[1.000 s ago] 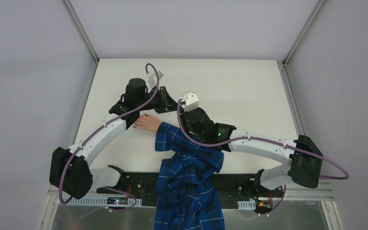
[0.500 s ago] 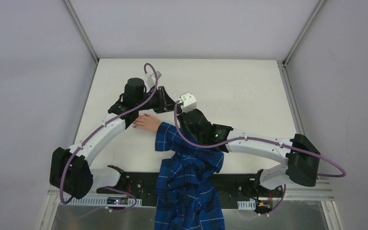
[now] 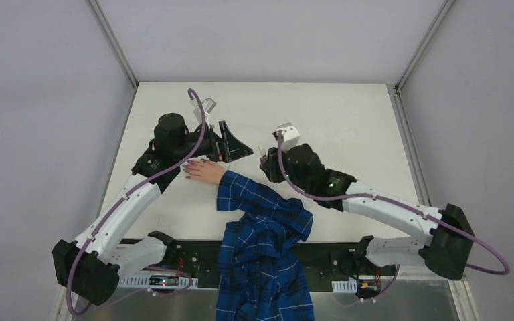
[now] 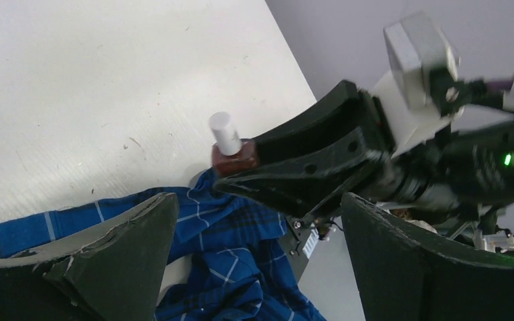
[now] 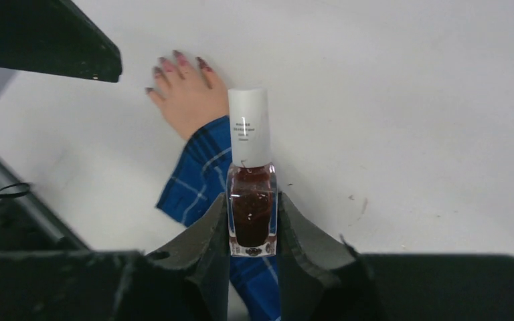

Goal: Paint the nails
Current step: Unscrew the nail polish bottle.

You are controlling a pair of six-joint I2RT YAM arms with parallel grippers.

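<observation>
1. The nails (image 5: 179,58) tip the fingers of a pale model hand (image 5: 187,100) that lies flat on the tabletop (image 3: 348,120). Its fingers are spread and its wrist is in a blue plaid sleeve (image 5: 197,174). Lying flat turns every nail upward, where a brush can reach it. The nails sit just beside the left hand and ahead and to the left of the right hand. They already look dark reddish.

2. The left hand (image 3: 233,152) hovers just beyond the model hand with its jaws spread wide and nothing between them. It faces the right hand, likely because that puts it close to the bottle's cap.

3. The right hand (image 5: 252,204) is clamped on the glass body of a polish bottle (image 5: 251,214) and holds it upright above the tabletop. Gripping low on the bottle leaves the white cap (image 5: 249,127) free for the other hand. Keeping it upright would stop dark polish from spilling.

4. The cap sits on the bottle and no brush is visible. Judging by that, the bottle is closed, and only the left hand is free to work the cap.
</observation>
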